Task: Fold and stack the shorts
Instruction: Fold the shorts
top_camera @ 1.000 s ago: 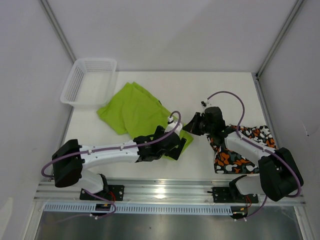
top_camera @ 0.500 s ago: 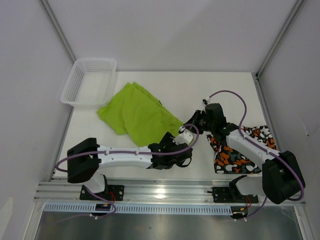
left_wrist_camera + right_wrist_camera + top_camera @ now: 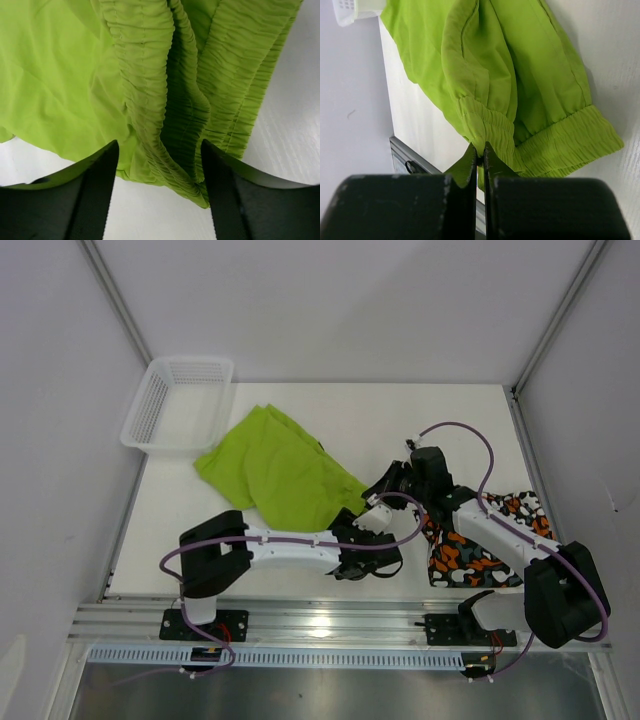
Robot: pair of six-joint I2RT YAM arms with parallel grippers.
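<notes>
The lime green shorts [image 3: 280,465] lie spread on the white table, left of centre. My right gripper [image 3: 384,487] is shut on their gathered waistband [image 3: 485,127] at the near right corner, pinching a fold between both fingertips. My left gripper [image 3: 368,540] is open just in front of that same corner. In the left wrist view the waistband [image 3: 165,100] hangs between and beyond the open left gripper [image 3: 159,155], touching neither finger. The camouflage shorts [image 3: 500,515] lie crumpled at the near right, partly under my right arm.
A white mesh basket [image 3: 180,405] stands at the far left corner, touching the green shorts' far edge. The metal rail [image 3: 320,620] runs along the table's near edge. White walls close in on three sides.
My left arm has lowered its gripper just in front of the green shorts' near corner. That corner has drawn back toward the right gripper, which shifted slightly.
</notes>
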